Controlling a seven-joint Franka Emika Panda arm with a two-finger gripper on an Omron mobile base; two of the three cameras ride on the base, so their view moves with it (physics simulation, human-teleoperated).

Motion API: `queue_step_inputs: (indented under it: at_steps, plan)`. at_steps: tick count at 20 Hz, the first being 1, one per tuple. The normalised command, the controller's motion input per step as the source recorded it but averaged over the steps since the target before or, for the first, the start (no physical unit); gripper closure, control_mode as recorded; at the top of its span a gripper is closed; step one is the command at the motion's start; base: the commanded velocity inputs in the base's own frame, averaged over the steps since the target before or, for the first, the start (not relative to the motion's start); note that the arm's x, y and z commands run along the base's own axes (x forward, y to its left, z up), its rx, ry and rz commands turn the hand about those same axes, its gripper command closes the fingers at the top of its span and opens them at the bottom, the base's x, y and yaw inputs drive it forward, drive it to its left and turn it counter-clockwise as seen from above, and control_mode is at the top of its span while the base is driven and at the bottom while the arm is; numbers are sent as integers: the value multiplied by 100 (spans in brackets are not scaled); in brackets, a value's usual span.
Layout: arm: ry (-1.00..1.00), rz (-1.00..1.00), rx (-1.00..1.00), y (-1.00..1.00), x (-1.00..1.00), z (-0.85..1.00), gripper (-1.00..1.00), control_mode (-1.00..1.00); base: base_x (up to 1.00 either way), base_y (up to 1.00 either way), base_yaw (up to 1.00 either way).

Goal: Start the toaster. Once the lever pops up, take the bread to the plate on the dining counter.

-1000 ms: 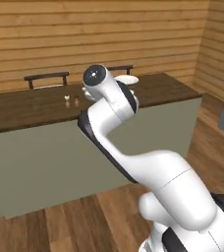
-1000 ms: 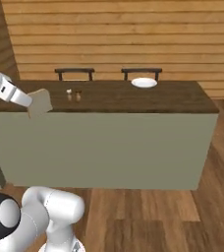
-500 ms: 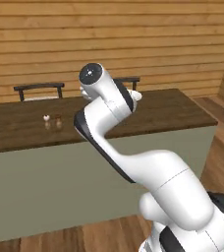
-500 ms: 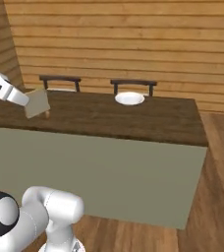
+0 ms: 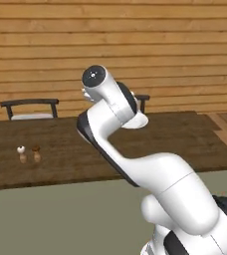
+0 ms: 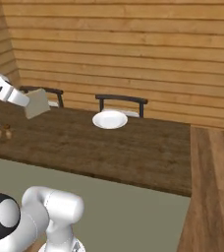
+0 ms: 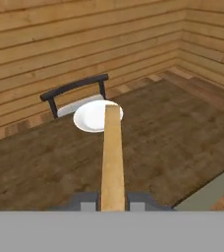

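Gripping the bread [image 7: 112, 157] edge-on between nearly closed gripper [image 7: 112, 199] fingers, keeping the slice upright and pointing toward the plate [image 7: 90, 117], likely for laying it down flat there. Hovering above the dining counter [image 6: 133, 152], well short of the white plate near its far edge. Backing the counter: two dark chairs [image 6: 121, 101] and a horizontal-plank wooden wall [image 6: 133, 54]; small shakers [image 5: 29, 154] off to the left.

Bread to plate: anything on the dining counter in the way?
Nothing visible. The end effector holds the bread above the dining counter, and the stretch of top up to the plate is bare. The two small shakers stand off to the side, away from that line.
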Motion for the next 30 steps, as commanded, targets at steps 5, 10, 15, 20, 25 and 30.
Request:
queue_step_inputs:
  at_steps: [5,10,15,20,25,30]
  plan:
    - [0,0,0,0,0,0,100,100,80,-9,15]
    - [0,0,0,0,0,0,100,100,49,0,10]
    - [0,0,0,0,0,0,100,100,3,-3,0]
    - [16,13,5,-68,66,-21,100,-100,0,0,0]
    - [12,33,15,-100,69,-20,100,-100,0,0,0]
    - [7,35,16,-97,84,-29,100,-100,0,0,0]
